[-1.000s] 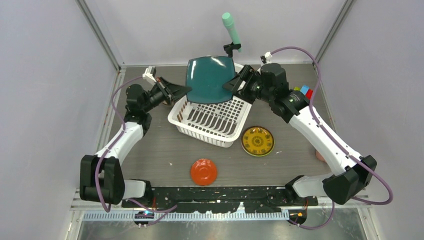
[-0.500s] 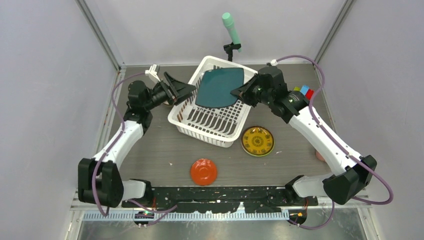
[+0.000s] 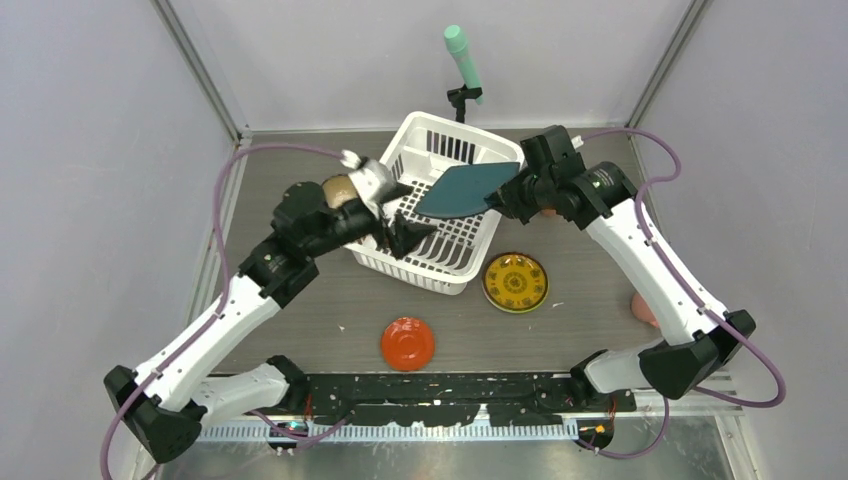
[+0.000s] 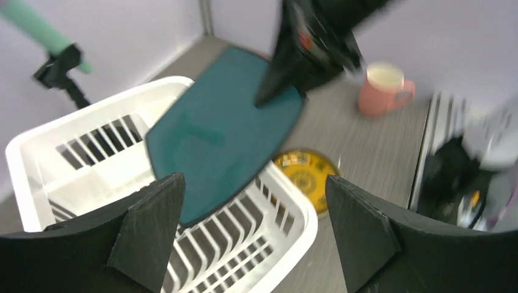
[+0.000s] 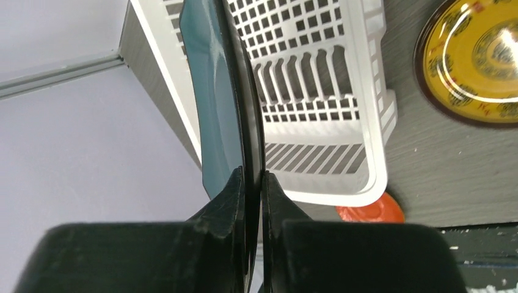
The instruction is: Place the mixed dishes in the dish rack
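My right gripper (image 3: 508, 189) is shut on the right edge of the dark teal plate (image 3: 462, 190) and holds it tilted over the white dish rack (image 3: 425, 268). In the right wrist view the plate (image 5: 214, 91) runs edge-on between the fingers of that gripper (image 5: 253, 175), above the rack (image 5: 366, 122). The left gripper (image 3: 405, 237) stands open at the rack's near-left rim, holding nothing. Its wrist view shows the plate (image 4: 220, 134) apart from the open left gripper (image 4: 255, 183). A yellow patterned plate (image 3: 515, 282) and a red-orange dish (image 3: 407, 343) lie on the table.
A mint-green cylinder (image 3: 462, 55) on a black stand rises behind the rack. A pink mug (image 4: 382, 88) stands at the table's right side, partly behind the right arm. A small brown bowl (image 3: 335, 187) sits left of the rack by the left arm.
The left gripper has let go of the teal plate, opened wide and swung to the rack's near-left rim. The right gripper closed on the plate and tipped it from upright down over the rack.
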Action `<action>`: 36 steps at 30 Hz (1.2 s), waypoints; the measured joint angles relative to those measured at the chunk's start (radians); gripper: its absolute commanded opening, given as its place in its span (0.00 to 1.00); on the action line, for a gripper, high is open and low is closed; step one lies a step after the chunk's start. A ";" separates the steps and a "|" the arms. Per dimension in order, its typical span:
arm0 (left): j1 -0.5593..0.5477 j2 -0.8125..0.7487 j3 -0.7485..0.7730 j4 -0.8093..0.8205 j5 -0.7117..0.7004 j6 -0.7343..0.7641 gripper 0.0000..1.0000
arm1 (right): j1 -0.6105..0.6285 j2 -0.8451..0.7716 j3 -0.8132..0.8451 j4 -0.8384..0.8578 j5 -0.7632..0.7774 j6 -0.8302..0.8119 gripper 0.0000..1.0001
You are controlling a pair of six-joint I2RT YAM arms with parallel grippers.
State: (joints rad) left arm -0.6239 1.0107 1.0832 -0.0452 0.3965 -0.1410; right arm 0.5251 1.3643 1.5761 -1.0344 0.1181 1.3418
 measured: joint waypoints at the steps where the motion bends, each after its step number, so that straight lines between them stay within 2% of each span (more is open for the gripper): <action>1: -0.037 0.004 -0.010 -0.014 0.005 0.089 0.90 | -0.003 0.005 0.010 -0.008 -0.018 0.010 0.00; 6: -0.162 0.036 -0.041 -0.100 -0.012 0.443 0.88 | -0.011 0.038 0.034 -0.037 -0.114 0.042 0.00; 11: -0.229 0.099 -0.021 -0.139 -0.093 0.623 0.82 | -0.012 0.066 0.034 -0.057 -0.190 0.053 0.00; 15: -0.309 0.183 0.028 -0.173 -0.169 0.729 0.61 | -0.012 0.069 0.034 -0.058 -0.230 0.061 0.00; 16: -0.322 0.201 0.035 -0.178 -0.189 0.748 0.56 | -0.012 0.069 0.034 -0.057 -0.237 0.064 0.00; 17: -0.333 0.216 0.042 -0.181 -0.212 0.766 0.55 | -0.012 0.069 0.033 -0.058 -0.240 0.062 0.00; 22: -0.338 0.246 0.066 -0.184 -0.266 0.800 0.55 | -0.012 0.069 0.026 -0.062 -0.242 0.068 0.00; 25: -0.338 0.246 0.066 -0.182 -0.269 0.800 0.41 | -0.012 0.069 0.024 -0.058 -0.241 0.069 0.00; 29: -0.338 0.249 0.066 -0.175 -0.275 0.796 0.38 | -0.012 0.069 0.021 -0.058 -0.241 0.069 0.00; 30: -0.338 0.251 0.066 -0.172 -0.278 0.795 0.35 | -0.012 0.069 0.020 -0.058 -0.241 0.069 0.00; 33: -0.338 0.258 0.066 -0.153 -0.290 0.783 0.01 | -0.012 0.069 0.017 -0.058 -0.241 0.067 0.00; 36: -0.335 0.267 0.068 -0.135 -0.302 0.764 0.00 | -0.013 0.069 0.011 -0.059 -0.241 0.070 0.02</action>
State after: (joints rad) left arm -0.9592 1.2774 1.1515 -0.1806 0.0944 0.6235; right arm 0.5117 1.4334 1.5875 -1.0935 -0.1230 1.4120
